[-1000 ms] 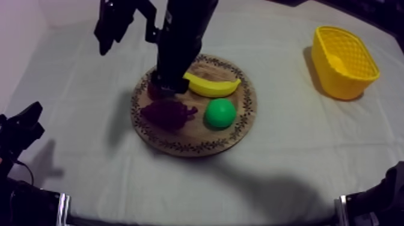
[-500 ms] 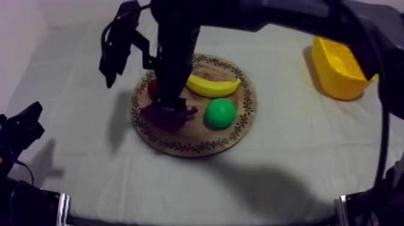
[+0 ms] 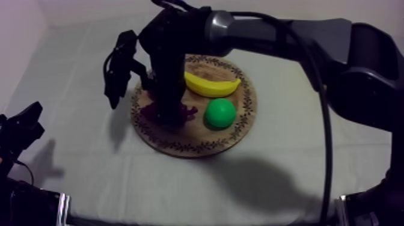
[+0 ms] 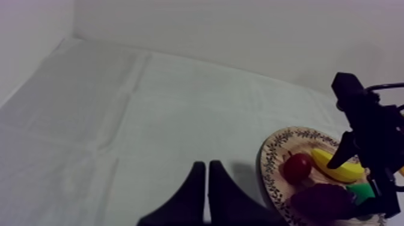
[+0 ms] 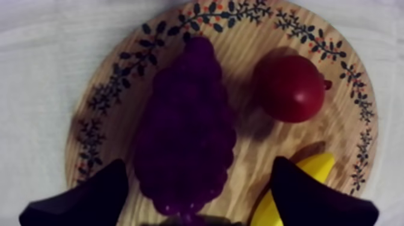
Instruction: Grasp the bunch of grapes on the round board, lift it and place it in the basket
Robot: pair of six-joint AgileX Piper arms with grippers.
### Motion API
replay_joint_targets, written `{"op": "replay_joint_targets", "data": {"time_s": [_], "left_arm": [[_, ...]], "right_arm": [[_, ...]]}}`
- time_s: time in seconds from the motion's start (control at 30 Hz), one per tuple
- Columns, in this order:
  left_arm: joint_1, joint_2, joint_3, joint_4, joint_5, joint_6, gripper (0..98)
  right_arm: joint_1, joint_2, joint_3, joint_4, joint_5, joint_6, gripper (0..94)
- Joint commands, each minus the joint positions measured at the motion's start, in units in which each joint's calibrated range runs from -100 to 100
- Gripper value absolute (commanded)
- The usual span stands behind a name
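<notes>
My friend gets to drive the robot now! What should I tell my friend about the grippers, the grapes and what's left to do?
Left gripper: shut on nothing, over the cloth beside the board.
Right gripper: open, low over the board, one finger at each side of the grapes, not closed on them.
Grapes: lying on the board, with the small red fruit, the banana and a green fruit nearby.
Done: the right gripper is lined up on the grapes.
Left to do: close on the grapes, lift them, carry them to the yellow basket and let go.
</notes>
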Motion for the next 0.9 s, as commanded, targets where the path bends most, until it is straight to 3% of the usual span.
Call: {"op": "replay_joint_targets", "data": {"time_s": [0.0, 0.23, 0.57, 0.87], "left_arm": [[0.0, 0.0, 0.0, -0.04, 0.0, 0.0, 0.1], [0.0, 0.0, 0.0, -0.04, 0.0, 0.0, 0.1], [0.0, 0.0, 0.0, -0.04, 0.0, 0.0, 0.1], [0.0, 0.0, 0.0, -0.04, 0.0, 0.0, 0.1]], "right_arm": [[0.2, 1.1, -0.6, 0.0, 0.0, 0.1, 66.0], [0.5, 4.3, -1.7, -0.3, -0.8, 0.8, 61.3], [0.8, 5.4, -1.7, -1.5, -1.9, 2.9, 42.0], [1.9, -2.6, 2.6, -1.3, -1.6, 3.1, 38.4]]}}
